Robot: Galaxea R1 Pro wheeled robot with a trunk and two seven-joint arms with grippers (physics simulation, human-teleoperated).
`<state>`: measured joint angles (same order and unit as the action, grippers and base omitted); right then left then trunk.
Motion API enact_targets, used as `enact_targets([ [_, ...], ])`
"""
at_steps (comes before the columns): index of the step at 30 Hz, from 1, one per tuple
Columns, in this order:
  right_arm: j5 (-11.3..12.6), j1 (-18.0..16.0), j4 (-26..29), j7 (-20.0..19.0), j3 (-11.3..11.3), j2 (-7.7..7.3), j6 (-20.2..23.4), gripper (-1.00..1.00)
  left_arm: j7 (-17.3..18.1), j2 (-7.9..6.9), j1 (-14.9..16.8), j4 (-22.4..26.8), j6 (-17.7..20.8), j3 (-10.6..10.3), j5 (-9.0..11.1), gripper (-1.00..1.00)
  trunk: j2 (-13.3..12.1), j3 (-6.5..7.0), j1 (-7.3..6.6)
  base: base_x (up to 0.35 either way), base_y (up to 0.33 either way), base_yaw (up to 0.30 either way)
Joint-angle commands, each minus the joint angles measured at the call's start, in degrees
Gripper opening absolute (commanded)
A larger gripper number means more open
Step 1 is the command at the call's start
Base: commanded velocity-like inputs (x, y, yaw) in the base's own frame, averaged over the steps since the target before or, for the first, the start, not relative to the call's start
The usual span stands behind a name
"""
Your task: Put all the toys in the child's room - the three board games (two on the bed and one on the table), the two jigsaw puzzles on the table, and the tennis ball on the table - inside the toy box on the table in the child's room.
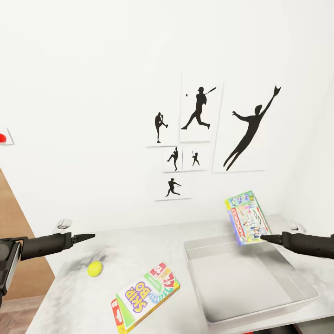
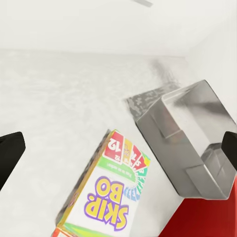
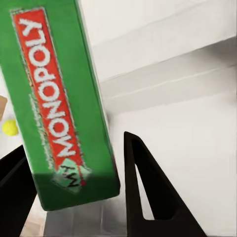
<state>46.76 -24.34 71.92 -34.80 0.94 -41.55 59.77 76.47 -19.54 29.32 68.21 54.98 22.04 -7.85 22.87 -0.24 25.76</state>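
The left fingers hovered spread apart above the pale, mottled tabletop, holding nothing. Near them sat the small, round yellow-green ball. Further right lay the flat, glossy Skip-Bo box, its near corner cut off by the frame edge. Next stood the shallow translucent grey bin with sloped walls. Above its far rim the right fingers pinched a green Monopoly box, tilted in the air.
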Motion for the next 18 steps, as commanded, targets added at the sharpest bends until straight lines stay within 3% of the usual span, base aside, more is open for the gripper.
enact_targets([
  [1, -0.5, -1.8, -1.7, 0.2, -1.3, 0.93, 0.2, -1.0, 0.6, 0.02, 0.0, 0.0, 0.6, 0.1, -0.6, 1.0, 0.1, -0.03, 0.02, 0.0, 0.0, 0.0],
  [4, -0.6, -6.7, -7.7, 1.0, -6.0, 2.44, 0.2, -1.0, 0.6, -0.02, 0.0, 0.0, 0.6, 0.1, -0.6, 1.0, 0.1, -0.03, 0.02, 0.0, 0.0, 0.0],
  [8, -0.4, -11.9, -12.7, 1.3, -15.7, 2.52, 0.2, -1.0, 0.6, -0.04, 0.0, 0.0, 0.6, 0.1, -0.6, 1.0, 0.1, -0.03, 0.02, 0.0, 0.0, 0.0],
  [12, -0.2, -12.9, -13.4, 1.3, -18.6, 1.9, 0.2, -1.0, 0.7, -0.06, 0.0, 0.0, 0.6, 0.1, -0.6, 1.0, 0.1, -0.03, 0.02, 0.0, 0.0, 0.0],
  [18, 0.2, -13.1, -13.5, 0.8, -20.0, -1.74, 0.2, -1.0, 0.8, -0.06, 0.0, 0.0, 0.6, 0.0, -0.6, 1.0, 0.1, -0.03, 0.02, 0.0, 0.0, 0.0],
])
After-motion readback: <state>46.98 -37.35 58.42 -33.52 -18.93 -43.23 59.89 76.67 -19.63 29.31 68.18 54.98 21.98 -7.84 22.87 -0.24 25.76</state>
